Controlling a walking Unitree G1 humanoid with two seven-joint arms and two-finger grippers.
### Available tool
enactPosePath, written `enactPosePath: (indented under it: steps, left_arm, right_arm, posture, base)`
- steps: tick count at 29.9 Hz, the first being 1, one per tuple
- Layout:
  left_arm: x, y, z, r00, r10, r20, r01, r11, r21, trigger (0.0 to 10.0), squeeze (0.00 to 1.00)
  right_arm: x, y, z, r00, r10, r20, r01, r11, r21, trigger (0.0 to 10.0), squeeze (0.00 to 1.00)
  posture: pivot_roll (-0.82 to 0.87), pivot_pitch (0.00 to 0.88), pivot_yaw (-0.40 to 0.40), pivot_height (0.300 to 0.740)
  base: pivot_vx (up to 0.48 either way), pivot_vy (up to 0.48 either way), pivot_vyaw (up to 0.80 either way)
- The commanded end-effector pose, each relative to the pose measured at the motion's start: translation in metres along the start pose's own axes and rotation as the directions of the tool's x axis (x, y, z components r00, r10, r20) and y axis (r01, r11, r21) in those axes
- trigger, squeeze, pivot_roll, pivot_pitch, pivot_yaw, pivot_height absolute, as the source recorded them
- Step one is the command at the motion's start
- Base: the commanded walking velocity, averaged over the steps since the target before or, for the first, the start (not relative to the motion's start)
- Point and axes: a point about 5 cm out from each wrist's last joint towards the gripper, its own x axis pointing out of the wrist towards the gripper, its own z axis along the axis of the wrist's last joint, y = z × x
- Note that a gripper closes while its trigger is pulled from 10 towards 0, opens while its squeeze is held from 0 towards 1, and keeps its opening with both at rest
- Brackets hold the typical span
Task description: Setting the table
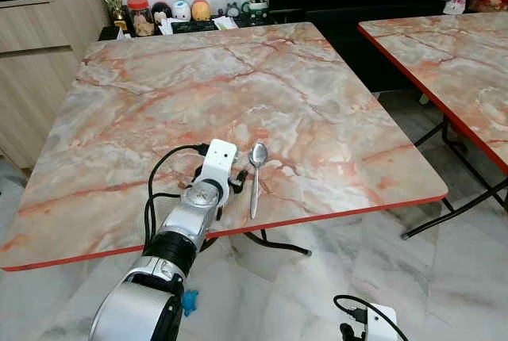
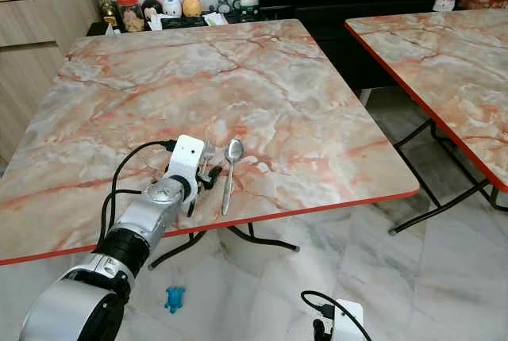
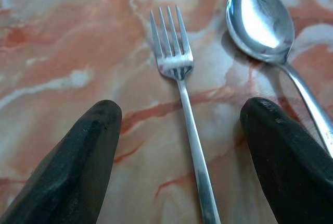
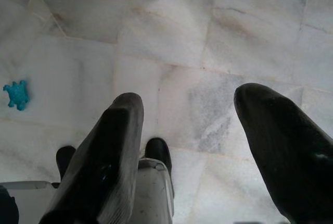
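So the left hand (image 3: pixel 177 161) hovers wide open, empty, straddling the fork (image 3: pixel 179 78) on the table (image 1: pixel 317 119), spoon (image 1: pixel 255 174) at its 3 o'clock; I'd lift straight up without nudging either.

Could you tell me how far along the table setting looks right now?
Done: a spoon lies near the table's front edge, a fork beside it. In hand: the left gripper straddles the fork, jaws open. Left: no plates or cups set. The right gripper hangs idle above the floor.
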Motion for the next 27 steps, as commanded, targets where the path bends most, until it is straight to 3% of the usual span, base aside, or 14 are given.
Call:
enactPosePath:
  steps: [1, 8, 9, 10, 11, 12, 13, 27]
  left_arm:
    - [0.002, 0.0, 0.003, 1.0, 0.002, -0.007, -0.002, 1.0, -0.01, 10.0, 0.0]
    - [0.002, -0.003, -0.004, 0.999, -0.016, -0.042, 0.015, 1.0, -0.025, 10.0, 0.0]
    - [0.002, -0.003, -0.005, 0.999, -0.017, -0.043, 0.016, 1.0, -0.025, 8.6, 0.0]
    - [0.002, -0.003, -0.005, 0.999, -0.018, -0.044, 0.017, 1.0, -0.026, 5.4, 0.0]
    - [0.002, -0.004, -0.006, 0.998, -0.024, -0.051, 0.023, 0.999, -0.026, 1.4, 0.0]
    - [0.002, -0.004, -0.006, 0.998, -0.026, -0.053, 0.025, 0.999, -0.026, 1.4, 0.0]
    - [0.002, -0.004, -0.007, 0.998, -0.028, -0.055, 0.026, 0.999, -0.026, 0.0, 0.0]
    - [0.002, -0.005, -0.009, 0.997, -0.044, -0.061, 0.043, 0.999, -0.014, 0.0, 0.0]
  right_arm:
    - [-0.001, -0.002, -0.004, 1.0, -0.003, -0.01, 0.003, 1.0, -0.003, 10.0, 0.0]
    - [-0.001, -0.002, -0.004, 1.0, -0.003, -0.011, 0.003, 1.0, -0.005, 10.0, 0.0]
    - [-0.001, -0.003, -0.004, 1.0, -0.003, -0.011, 0.003, 1.0, -0.005, 10.0, 0.0]
    - [-0.001, -0.003, -0.004, 1.0, -0.003, -0.011, 0.003, 1.0, -0.005, 10.0, 0.0]
    - [-0.001, -0.003, -0.004, 1.0, -0.003, -0.011, 0.003, 1.0, -0.006, 10.0, 0.0]
    - [-0.001, -0.003, -0.004, 1.0, -0.003, -0.011, 0.003, 1.0, -0.007, 10.0, 0.0]
    - [-0.001, -0.003, -0.004, 1.0, -0.003, -0.011, 0.003, 1.0, -0.007, 10.0, 0.0]
    - [-0.001, -0.003, -0.004, 1.0, -0.003, -0.013, 0.002, 1.0, -0.011, 10.0, 0.0]
  posture:
    - [0.02, 0.027, -0.006, 0.74]
    - [0.02, 0.028, -0.009, 0.74]
    - [0.02, 0.029, -0.009, 0.74]
    - [0.02, 0.029, -0.009, 0.74]
    - [0.02, 0.029, -0.009, 0.74]
    - [0.02, 0.029, -0.009, 0.74]
    - [0.02, 0.029, -0.009, 0.74]
    - [0.02, 0.03, -0.008, 0.74]
  base:
    - [0.0, 0.0, 0.0]
    - [0.0, 0.0, 0.0]
    - [0.0, 0.0, 0.0]
    - [0.0, 0.0, 0.0]
    - [0.0, 0.0, 0.0]
    - [0.0, 0.0, 0.0]
    - [0.0, 0.0, 0.0]
    - [0.0, 0.0, 0.0]
